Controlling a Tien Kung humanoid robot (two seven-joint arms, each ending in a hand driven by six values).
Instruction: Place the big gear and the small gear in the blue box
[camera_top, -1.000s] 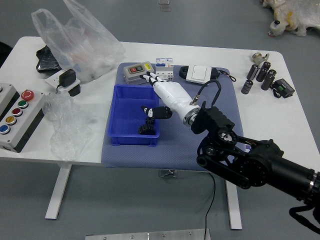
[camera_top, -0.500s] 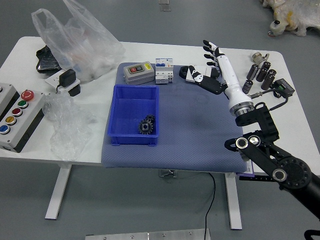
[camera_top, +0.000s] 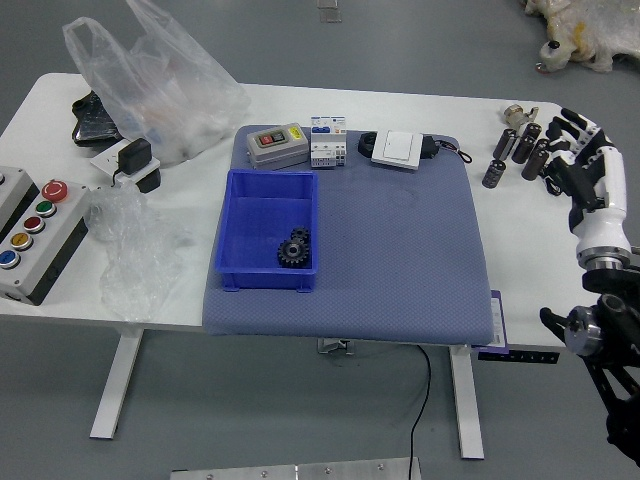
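Big gear (camera_top: 293, 254) and small gear (camera_top: 301, 235) lie inside the blue box (camera_top: 255, 281), left of centre, as asked — so the right hand (camera_top: 604, 200), right edge, hangs loose-fingered and empty, likely finished.

The right arm (camera_top: 618, 325) angles in at the right edge; the right hand (camera_top: 598, 195) points forward, empty, its fingers (camera_top: 576, 121) loosely bent and slightly spread.

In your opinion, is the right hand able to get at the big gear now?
Probably yes: the right hand is well off to the right, but the blue box is open on top and nothing covers the big gear.
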